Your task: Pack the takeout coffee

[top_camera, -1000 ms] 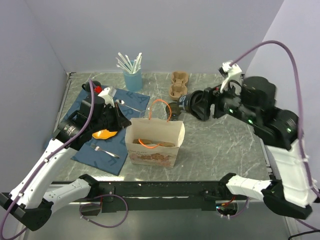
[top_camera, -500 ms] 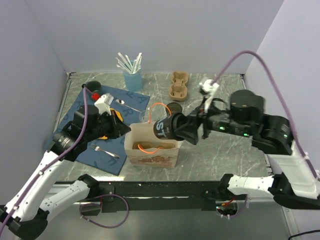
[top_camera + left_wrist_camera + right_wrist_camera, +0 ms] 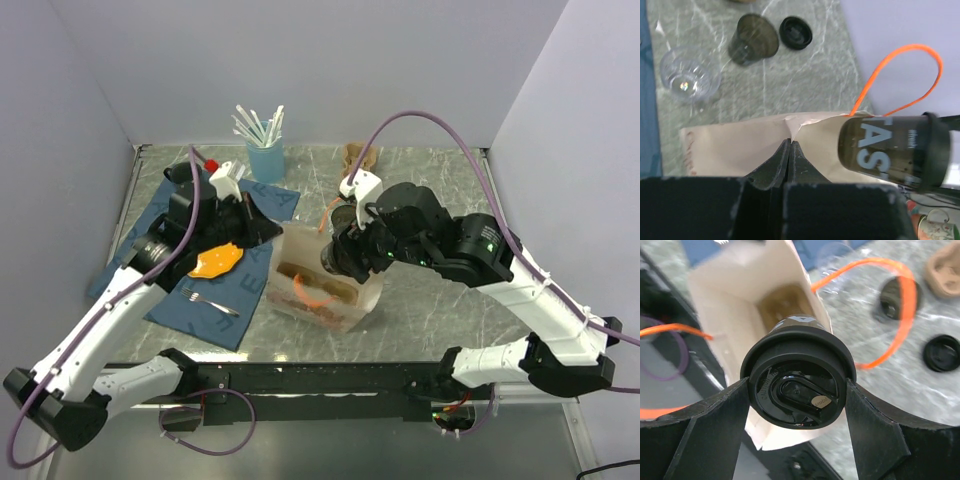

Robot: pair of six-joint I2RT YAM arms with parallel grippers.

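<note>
The takeout coffee (image 3: 797, 382), a black cup with a black lid, is held by its lid between the fingers of my right gripper (image 3: 797, 390). It hangs bottom first over the open mouth of the white paper bag (image 3: 740, 280). In the left wrist view the cup (image 3: 892, 150) with white lettering lies just past the bag's rim (image 3: 740, 145). My left gripper (image 3: 790, 145) is shut on that rim. In the top view the left gripper (image 3: 265, 228) is at the bag's left edge and the right gripper (image 3: 340, 255) is over the bag (image 3: 330, 300). The bag has orange loop handles (image 3: 900, 75).
A clear glass (image 3: 690, 72), a dark mug (image 3: 752, 44) and a loose black lid (image 3: 796, 32) stand behind the bag. A blue cup of straws (image 3: 265, 155) and a cardboard carrier (image 3: 358, 155) are at the back. A blue cloth (image 3: 170, 280) with a fork (image 3: 208, 300) lies on the left.
My right arm has carried the cup left and down until it is over the bag's opening. My left gripper has moved a little and stayed shut on the bag's rim; the bag has tilted.
</note>
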